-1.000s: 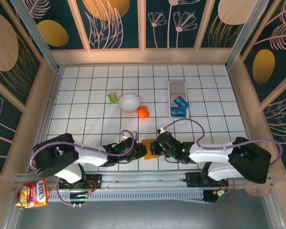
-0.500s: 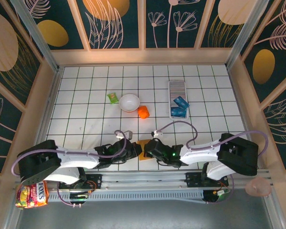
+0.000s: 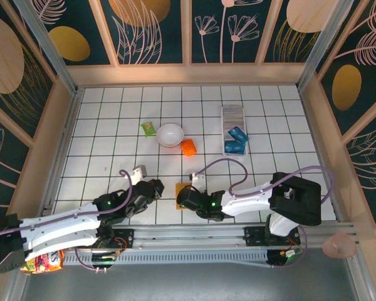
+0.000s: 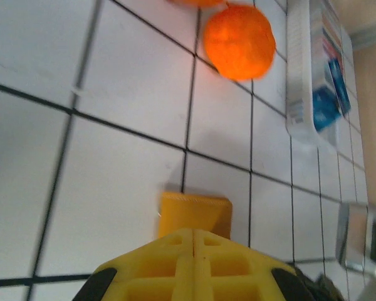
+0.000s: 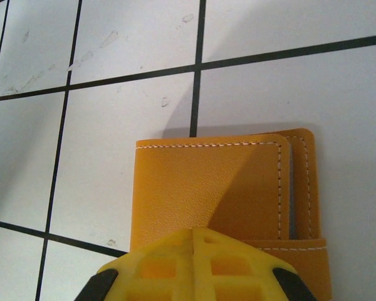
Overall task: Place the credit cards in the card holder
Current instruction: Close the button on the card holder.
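Yellow left claw [image 4: 193, 234] and right claw [image 5: 194, 232], both fully closed, empty, near tan wallet [image 5: 213, 188].

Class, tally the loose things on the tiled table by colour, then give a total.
Blue: 2 credit cards
Orange: 2, round object, wallet
White: 2, bowl, card holder
Green: 1 packet
Total: 7

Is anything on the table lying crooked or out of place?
Yes. The two blue cards lie slanted across the near end of the holder, faces up rather than standing in its slots; one pokes past its right edge. The wallet is closed unevenly: its lower flap shows beyond the top one.
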